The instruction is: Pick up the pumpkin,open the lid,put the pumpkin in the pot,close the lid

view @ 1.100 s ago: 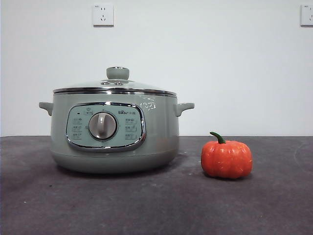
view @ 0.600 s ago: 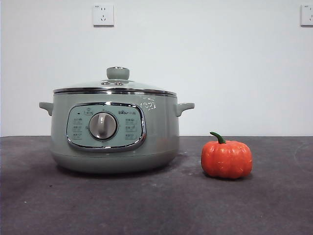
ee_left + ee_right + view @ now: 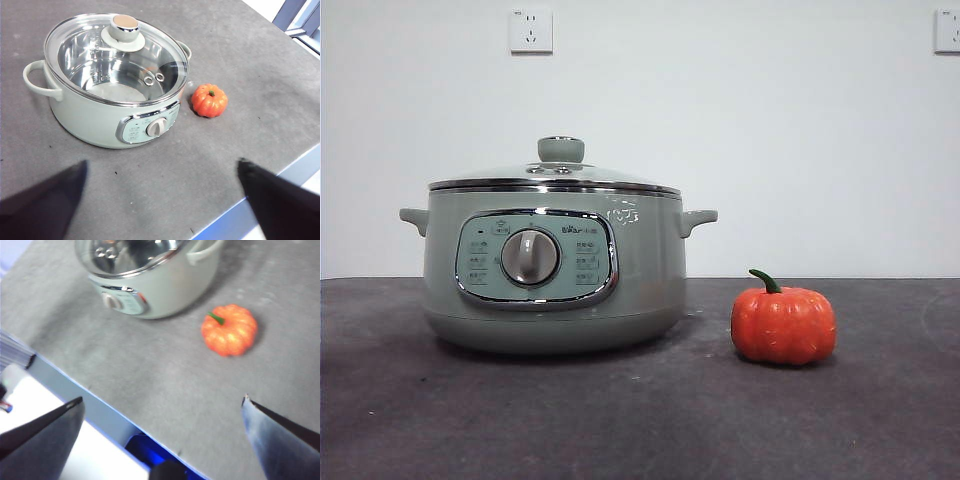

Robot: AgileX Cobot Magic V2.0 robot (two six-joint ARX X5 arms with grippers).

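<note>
The pumpkin sits on the dark surface just beside the pot, to the right of the dial, apart from the pot wall and not touching it. Its stem curves up from the top. The lid is seated on the pot rim, knob upright at its middle, and through the glass the pot looks empty.

Both arms hang back above the near edge of the surface. The left gripper has its fingers spread wide with nothing between them, and the right gripper is likewise wide open and empty; its view looks down closer to the pumpkin.

The pumpkin looks like a light, hollow toy with a glossy, ribbed skin, so it should lift easily but may slip or roll if pinched off-centre. The safest hold is probably across its widest part from above, fingers on opposite sides, clear of the stem. The lid is glass with a steel rim, heavier and breakable; the knob is the only sensible place to grip it, lifting straight up so the rim does not scrape or tip.
</note>
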